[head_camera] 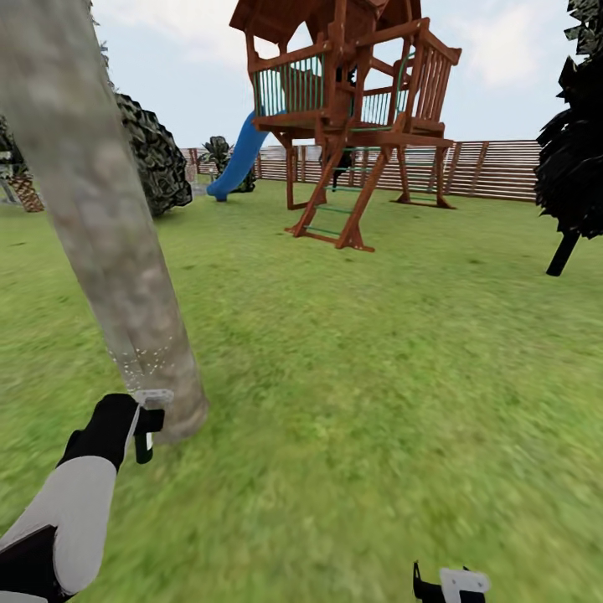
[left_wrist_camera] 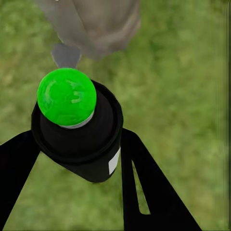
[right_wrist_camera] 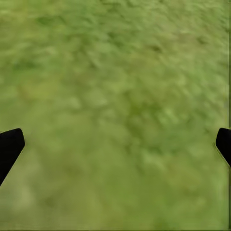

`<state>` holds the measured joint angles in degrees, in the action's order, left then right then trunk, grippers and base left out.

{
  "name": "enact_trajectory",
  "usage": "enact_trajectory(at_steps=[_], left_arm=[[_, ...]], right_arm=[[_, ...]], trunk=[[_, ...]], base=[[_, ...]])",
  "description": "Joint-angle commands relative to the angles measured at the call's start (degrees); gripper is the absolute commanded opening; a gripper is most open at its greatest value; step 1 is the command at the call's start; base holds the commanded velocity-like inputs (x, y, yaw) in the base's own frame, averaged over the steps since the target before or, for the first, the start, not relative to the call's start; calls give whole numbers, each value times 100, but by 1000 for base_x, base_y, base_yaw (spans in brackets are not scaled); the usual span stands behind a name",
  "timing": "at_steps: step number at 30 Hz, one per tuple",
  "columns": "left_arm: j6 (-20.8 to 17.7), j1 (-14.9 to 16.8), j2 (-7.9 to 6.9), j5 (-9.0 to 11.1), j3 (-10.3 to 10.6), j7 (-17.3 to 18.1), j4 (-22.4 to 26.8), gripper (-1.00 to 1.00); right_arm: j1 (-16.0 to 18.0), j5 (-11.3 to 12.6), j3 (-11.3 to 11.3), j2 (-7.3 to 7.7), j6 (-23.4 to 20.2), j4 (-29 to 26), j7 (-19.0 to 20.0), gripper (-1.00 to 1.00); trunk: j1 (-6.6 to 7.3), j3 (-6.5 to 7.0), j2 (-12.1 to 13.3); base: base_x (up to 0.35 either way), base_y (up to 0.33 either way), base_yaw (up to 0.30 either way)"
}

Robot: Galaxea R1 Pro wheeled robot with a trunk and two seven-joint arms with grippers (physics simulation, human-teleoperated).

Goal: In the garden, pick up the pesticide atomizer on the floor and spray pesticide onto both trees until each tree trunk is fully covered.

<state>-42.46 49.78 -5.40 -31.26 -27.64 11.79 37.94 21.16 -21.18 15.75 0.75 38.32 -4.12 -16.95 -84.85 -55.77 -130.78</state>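
left gripper (left_wrist_camera: 77,159) clamped on the atomizer (left_wrist_camera: 79,130), its top showing green (left_wrist_camera: 66,96), held just beside the base of the pale tree trunk (head_camera: 100,226); fine specks on the bark near it. right gripper (right_wrist_camera: 115,144) spread wide over grass (right_wrist_camera: 120,72), holding nothing.

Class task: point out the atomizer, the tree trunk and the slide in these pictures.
atomizer (left_wrist_camera: 79,139): left wrist view, on its dark body below the green top.
tree trunk (head_camera: 105,226): head view, midway up the pale grey-brown column.
slide (head_camera: 239,159): head view, on the blue chute.
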Motion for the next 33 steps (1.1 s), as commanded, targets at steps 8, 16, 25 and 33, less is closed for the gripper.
enact_trajectory(at_steps=[8, 16, 25, 33], left_arm=[[-8, -185, -405, -67, -49, 43, -56, -100], [-8, -188, -227, -55, -44, 43, -9, -100], [-2, -202, -344, -88, -48, 43, -57, -100], [-8, -197, -199, -56, -17, 43, -6, -100]], right_arm=[[4, -62, 24, -4, 9, 8, -37, 100], [3, -62, 24, -4, 9, 8, -37, 100], [3, -62, 24, -4, 9, 8, -37, 100], [3, -62, 23, -4, 9, 8, -37, 100]], trunk=[[-1, -5, -2], [-1, -5, -2], [-1, -5, -2], [-1, -5, -2]], base=[[117, -247, 25], [58, -273, 264], [161, -263, 73], [170, -253, 267]])
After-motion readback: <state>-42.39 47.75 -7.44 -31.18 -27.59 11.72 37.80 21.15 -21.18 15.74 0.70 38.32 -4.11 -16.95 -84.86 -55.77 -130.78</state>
